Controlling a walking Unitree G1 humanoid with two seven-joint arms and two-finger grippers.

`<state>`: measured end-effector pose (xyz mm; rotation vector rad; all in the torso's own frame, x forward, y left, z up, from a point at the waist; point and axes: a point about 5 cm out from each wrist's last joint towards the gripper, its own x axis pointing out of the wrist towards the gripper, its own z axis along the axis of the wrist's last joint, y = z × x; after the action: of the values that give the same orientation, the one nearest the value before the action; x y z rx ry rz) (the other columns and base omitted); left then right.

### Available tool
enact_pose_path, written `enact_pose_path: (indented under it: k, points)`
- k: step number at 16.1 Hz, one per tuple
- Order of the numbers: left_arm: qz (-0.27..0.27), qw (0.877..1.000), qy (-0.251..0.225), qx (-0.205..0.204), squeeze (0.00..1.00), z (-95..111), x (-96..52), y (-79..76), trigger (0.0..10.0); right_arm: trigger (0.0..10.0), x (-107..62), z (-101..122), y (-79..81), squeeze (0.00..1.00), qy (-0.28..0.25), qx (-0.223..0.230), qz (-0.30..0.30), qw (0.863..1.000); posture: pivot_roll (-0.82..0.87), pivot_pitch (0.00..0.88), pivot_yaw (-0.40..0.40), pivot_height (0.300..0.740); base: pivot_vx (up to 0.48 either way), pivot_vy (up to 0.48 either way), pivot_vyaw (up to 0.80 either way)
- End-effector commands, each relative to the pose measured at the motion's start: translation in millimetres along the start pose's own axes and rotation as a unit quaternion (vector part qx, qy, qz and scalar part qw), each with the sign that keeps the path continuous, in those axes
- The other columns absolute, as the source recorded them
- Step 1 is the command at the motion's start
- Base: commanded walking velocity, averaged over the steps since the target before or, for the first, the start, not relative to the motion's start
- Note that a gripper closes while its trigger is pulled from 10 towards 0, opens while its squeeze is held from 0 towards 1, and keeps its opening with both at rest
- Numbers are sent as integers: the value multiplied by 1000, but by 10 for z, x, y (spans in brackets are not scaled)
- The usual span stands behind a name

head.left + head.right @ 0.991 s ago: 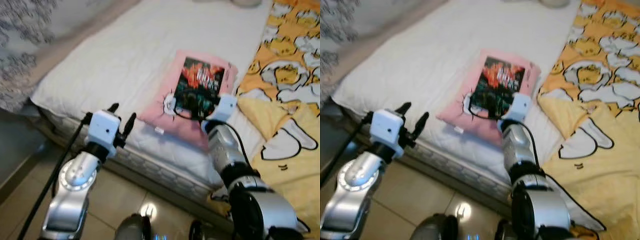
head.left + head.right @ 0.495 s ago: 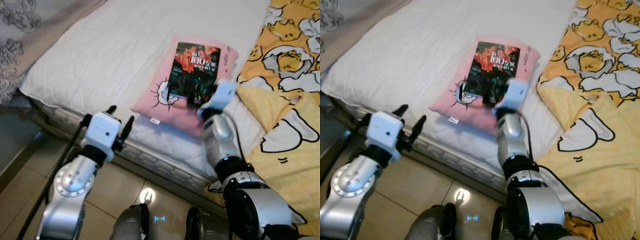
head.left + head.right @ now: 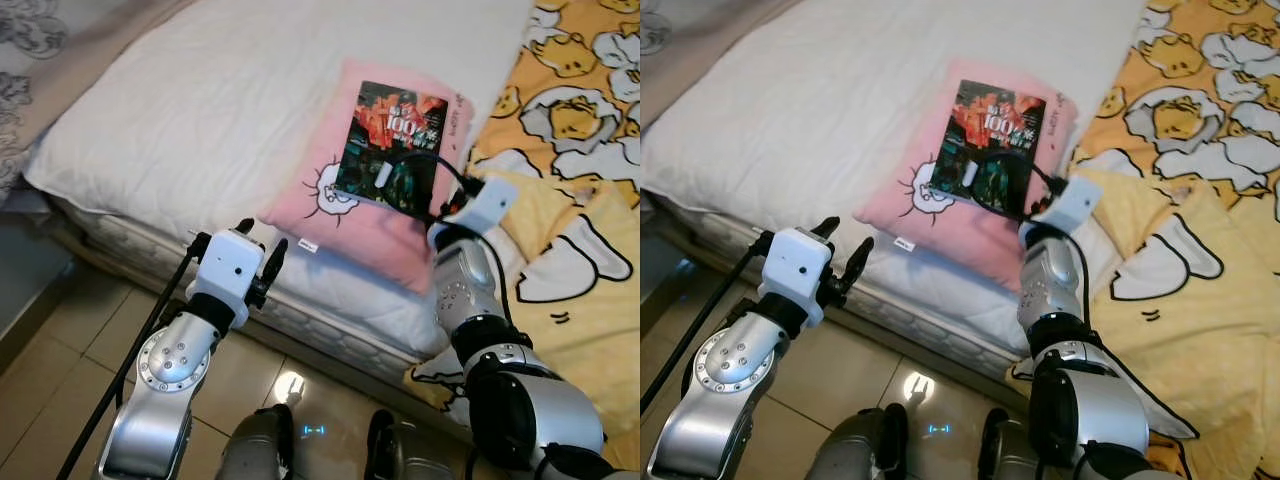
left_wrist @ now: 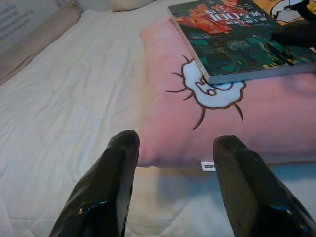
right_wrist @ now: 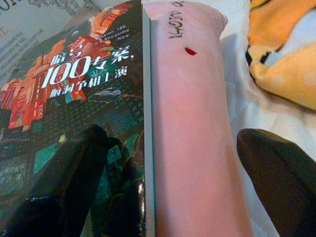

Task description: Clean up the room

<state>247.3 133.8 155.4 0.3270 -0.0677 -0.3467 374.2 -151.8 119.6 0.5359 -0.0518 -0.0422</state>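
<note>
Pink pillow (image 3: 380, 215) in the frame's middle holds the book (image 3: 392, 147), long side running up the picture, with the right tool (image 3: 408, 178) wide open across its near right edge, gripping nothing.

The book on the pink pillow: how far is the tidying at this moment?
Nothing looks put away yet. The book lies flat on the pink pillow on the bed. In hand: the right tool is open, one finger on the cover near its right edge. The left tool waits open near the pillow. Left: grasping and removing the book.
</note>
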Motion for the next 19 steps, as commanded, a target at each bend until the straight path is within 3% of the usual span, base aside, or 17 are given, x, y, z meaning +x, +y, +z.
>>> enact_pose_path:
  k: [1,2,4,5,8,11,13,15,17,19]
  points:
    - [3,1000,12,4,0,-53,-33,4,10000,10000,-27,-80,-30,0,21,11,-5,1000,337,248,-3,740,0,0,0]
    - [8,1000,16,7,0,-67,-54,29,10000,10000,-27,-162,29,0,46,26,6,999,353,250,-1,740,0,0,0]
    - [11,1000,16,9,0,-67,-62,43,10000,10000,-12,-173,118,0,47,16,23,999,359,250,-2,740,0,0,0]
    - [14,1000,14,12,0,-64,-69,61,10000,10000,15,-141,245,0,34,-9,46,998,360,247,-3,740,0,0,0]
    - [15,1000,12,13,0,-76,-54,54,10000,10000,-41,-254,422,0,37,-43,84,995,351,238,-11,740,0,0,0]
    - [10,1000,1,11,0,-43,12,27,10000,10000,-85,-268,428,0,21,-63,89,994,325,226,-16,740,0,0,0]
    - [0,1000,-13,17,0,17,138,33,10000,10000,-175,-278,342,0,-1,-93,85,992,291,206,-14,740,0,0,0]
    - [1,999,-33,-13,0,125,370,114,10000,10000,-308,-349,253,0,-3,-113,85,990,220,175,1,740,0,0,0]
    - [-22,997,-34,-59,0,166,834,193,10000,10000,-545,-433,65,0,1,-131,60,990,121,150,19,740,0,0,0]
    - [-39,995,-19,-90,0,137,1053,172,10000,10000,-687,-346,-10,0,-22,-149,44,988,95,146,25,740,0,0,0]
